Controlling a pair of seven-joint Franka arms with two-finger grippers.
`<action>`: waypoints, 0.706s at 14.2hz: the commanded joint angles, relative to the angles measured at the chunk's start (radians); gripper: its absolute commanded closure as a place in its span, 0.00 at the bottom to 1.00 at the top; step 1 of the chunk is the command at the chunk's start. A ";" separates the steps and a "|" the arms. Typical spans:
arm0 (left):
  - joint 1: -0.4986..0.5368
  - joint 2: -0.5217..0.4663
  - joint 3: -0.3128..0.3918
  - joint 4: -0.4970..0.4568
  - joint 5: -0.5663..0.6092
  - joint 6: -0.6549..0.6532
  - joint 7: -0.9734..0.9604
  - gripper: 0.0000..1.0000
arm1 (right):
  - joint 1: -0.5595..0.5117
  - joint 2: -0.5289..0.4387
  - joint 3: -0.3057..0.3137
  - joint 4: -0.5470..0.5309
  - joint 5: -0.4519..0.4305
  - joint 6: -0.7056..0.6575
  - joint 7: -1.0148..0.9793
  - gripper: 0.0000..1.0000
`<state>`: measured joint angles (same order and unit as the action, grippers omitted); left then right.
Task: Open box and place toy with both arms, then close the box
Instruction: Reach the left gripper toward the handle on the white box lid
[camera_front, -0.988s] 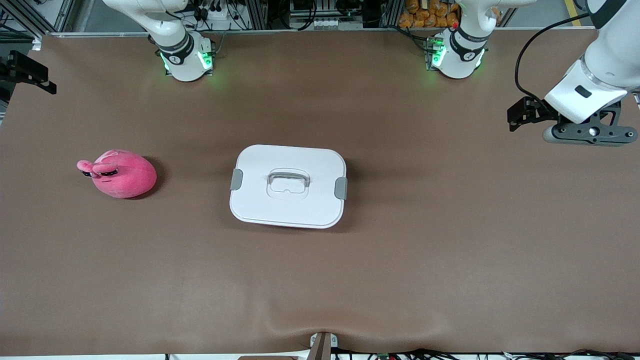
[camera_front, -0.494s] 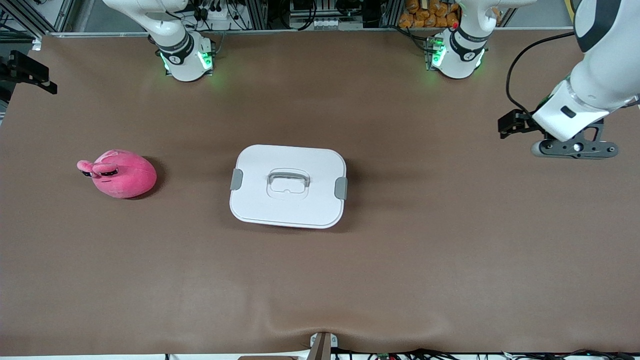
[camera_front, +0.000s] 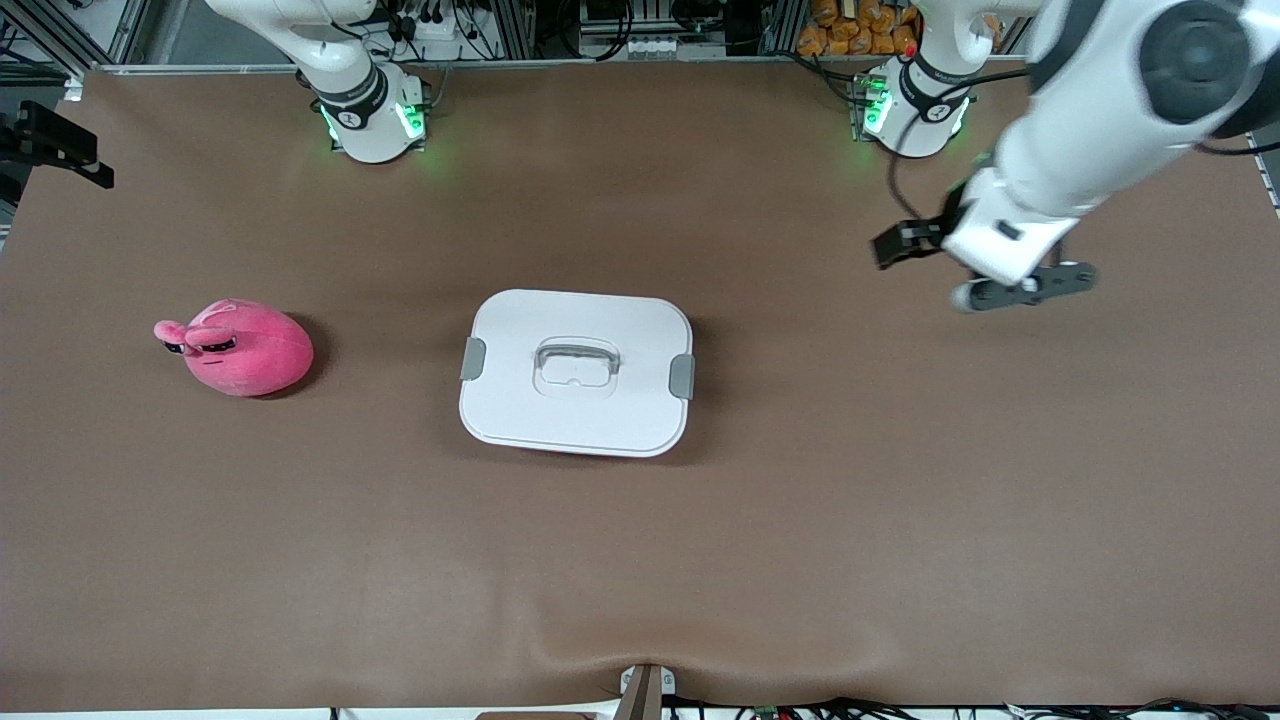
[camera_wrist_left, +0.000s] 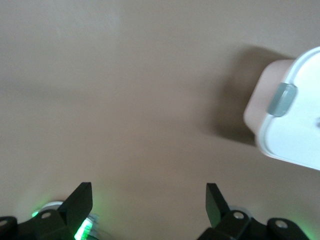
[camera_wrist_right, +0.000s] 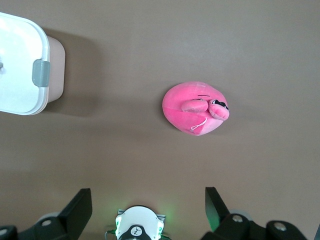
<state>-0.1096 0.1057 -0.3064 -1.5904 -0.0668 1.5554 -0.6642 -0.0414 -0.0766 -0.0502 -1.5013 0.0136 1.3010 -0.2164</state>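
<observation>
One box (camera_front: 576, 372), lid on, two grey clips; one pink toy (camera_front: 238, 347); two arms, two grippers (camera_wrist_left: 149, 210) (camera_wrist_right: 148, 210)

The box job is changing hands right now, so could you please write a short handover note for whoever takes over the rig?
Left gripper: open and empty, over bare table toward the left arm's end, not yet at the box.
Right gripper: open and empty, high over the table near the toy; this arm waits.
Box: mid-table, white lid on, both grey side clips in place.
Toy: on the table toward the right arm's end, well apart from the box, untouched.
Done: nothing yet.
Left: release the clips, lift the lid, put the toy in, close the box.
</observation>
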 joint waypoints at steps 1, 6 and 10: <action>-0.068 0.075 -0.017 0.078 -0.008 -0.018 -0.168 0.00 | -0.009 -0.008 0.007 0.000 0.006 -0.003 0.015 0.00; -0.182 0.153 -0.016 0.116 -0.064 0.052 -0.354 0.00 | -0.012 -0.005 0.007 0.000 0.006 -0.005 0.015 0.00; -0.242 0.239 -0.016 0.162 -0.059 0.142 -0.507 0.00 | -0.014 -0.003 0.006 0.000 0.008 -0.009 0.015 0.00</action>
<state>-0.3289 0.2847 -0.3252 -1.4944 -0.1124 1.6761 -1.1003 -0.0415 -0.0753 -0.0510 -1.5025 0.0136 1.3008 -0.2150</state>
